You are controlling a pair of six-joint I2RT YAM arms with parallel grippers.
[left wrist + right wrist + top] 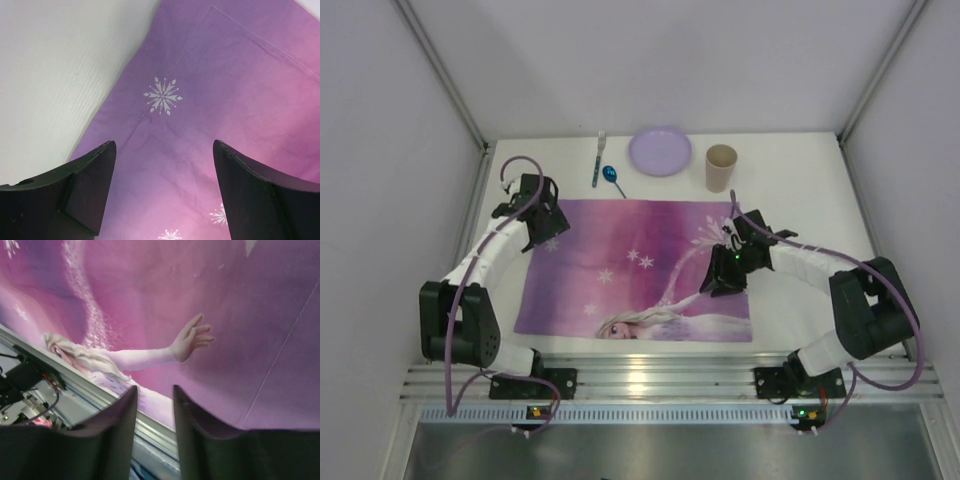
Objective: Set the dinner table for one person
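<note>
Top external: purple placemat (pixel 635 270) on dinner table (pixel 800 170); plate (pixel 660 150), cup (pixel 720 167), spoon (pixel 612 178) beyond it. Left gripper (pixel 162 144) spread wide, empty; right gripper (pixel 154 387) narrowly parted, gripping nothing

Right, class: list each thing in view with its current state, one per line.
Placemat: spread flat on dinner table.
Plate: right way up, empty.
Cup: upright.
Spoon: lying flat, off the placemat.
Blue-and-white utensil: lying flat beside spoon.
Left fingers: wide open, empty.
Right fingers: narrowly apart, empty.
</note>
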